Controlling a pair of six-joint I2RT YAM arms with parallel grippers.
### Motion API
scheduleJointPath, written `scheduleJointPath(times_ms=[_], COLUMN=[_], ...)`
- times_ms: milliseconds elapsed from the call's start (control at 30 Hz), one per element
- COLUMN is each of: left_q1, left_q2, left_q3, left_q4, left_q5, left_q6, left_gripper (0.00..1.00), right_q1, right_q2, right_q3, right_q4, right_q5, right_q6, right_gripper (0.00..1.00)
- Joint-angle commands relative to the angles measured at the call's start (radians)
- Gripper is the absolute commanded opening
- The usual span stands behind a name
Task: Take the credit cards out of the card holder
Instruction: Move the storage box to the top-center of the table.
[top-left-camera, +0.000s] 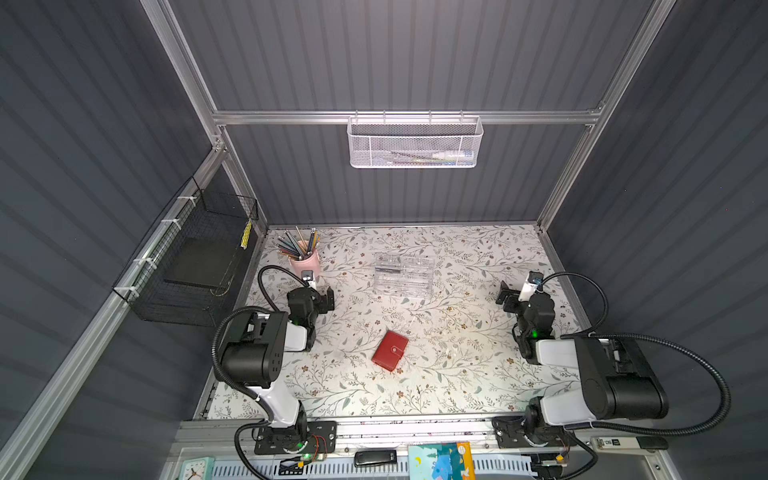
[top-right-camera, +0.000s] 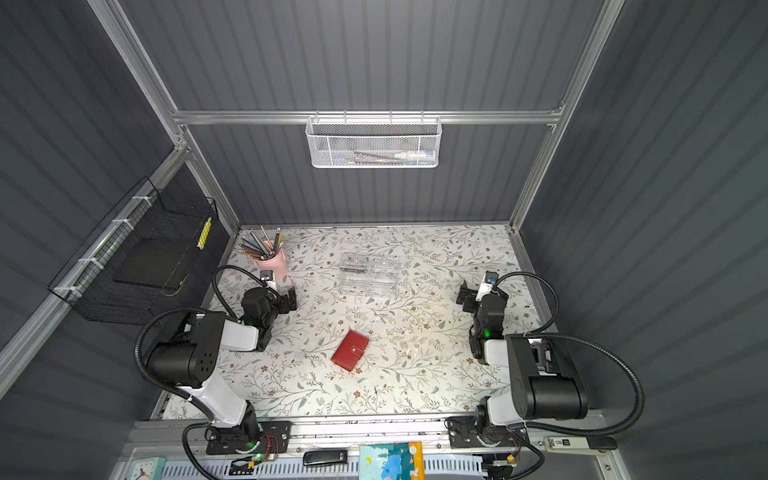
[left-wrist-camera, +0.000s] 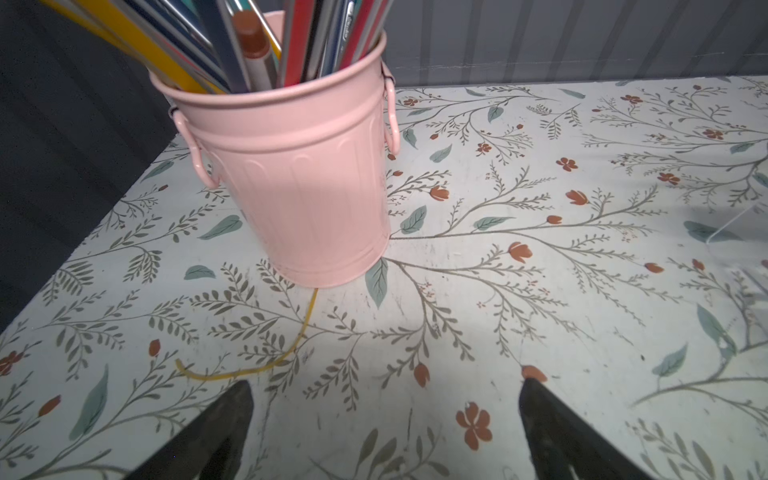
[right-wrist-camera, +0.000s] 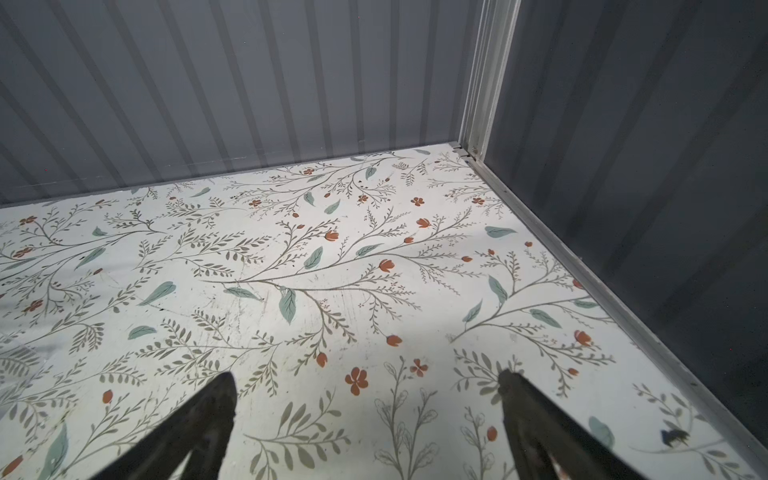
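Observation:
The red card holder (top-left-camera: 390, 350) (top-right-camera: 350, 350) lies closed on the floral table, its strap tab snapped across the cover, in both top views. The credit cards are hidden inside it. My left gripper (top-left-camera: 328, 300) (top-right-camera: 291, 300) (left-wrist-camera: 384, 384) hovers at the left, well behind the card holder and just short of a pink pencil bucket; its jaws stand wide apart with only table between them. My right gripper (top-left-camera: 503, 294) (top-right-camera: 463, 296) (right-wrist-camera: 368, 376) rests at the right side, also open and empty, facing the back right corner.
The pink bucket (top-left-camera: 305, 262) (left-wrist-camera: 291, 178) full of pencils stands at the back left. A clear acrylic compartment box (top-left-camera: 402, 274) sits behind the card holder. A yellow rubber band (left-wrist-camera: 257, 365) lies by the bucket. Grey walls enclose the table; a black wire basket (top-left-camera: 195, 257) hangs left.

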Motion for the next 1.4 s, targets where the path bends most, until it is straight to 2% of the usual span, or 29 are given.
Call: scheduleJointPath(times_ms=[0,267,867,933,1033,1167,1233,1300,1367], left_q1=[0.004,0.004,0.004,0.002,-0.012,-0.03,-0.04,-0.101,-0.163], left_q2=[0.009,0.009,0.006,-0.01,-0.103,-0.231,-0.27,-0.324,-0.367], left_q3=[0.005,0.005,0.002,0.003,-0.011,0.073,0.085,0.101,0.092], left_q4=[0.002,0.001,0.005,-0.007,-0.064,-0.356,-0.4,-0.483,-0.493], left_q5=[-0.013,-0.014,-0.016,0.001,-0.055,-0.079,-0.046,-0.085,-0.08], left_q6=[-0.001,0.0,0.0,0.01,-0.003,-0.081,-0.128,-0.127,-0.158], left_gripper=[1.0,1.0,1.0,1.0,1.0,1.0,1.0,1.0,1.0], right_q1=[-0.005,-0.015,-0.009,-0.005,0.008,0.078,0.107,0.126,0.154], right_q2=[0.003,0.001,-0.007,-0.069,-0.146,-0.236,-0.298,-0.389,-0.467], right_q3=[0.015,0.022,0.018,0.027,0.017,0.026,0.033,0.048,0.083], right_q4=[-0.004,-0.02,-0.01,-0.084,-0.144,-0.252,-0.313,-0.413,-0.559], right_q5=[-0.001,-0.025,0.006,0.031,0.057,0.174,0.229,0.226,0.213], right_q6=[-0.005,0.002,0.0,0.006,0.006,-0.014,-0.006,0.03,0.09], right_gripper=[0.99,0.99,0.99,0.99,0.99,0.99,0.99,0.99,0.99])
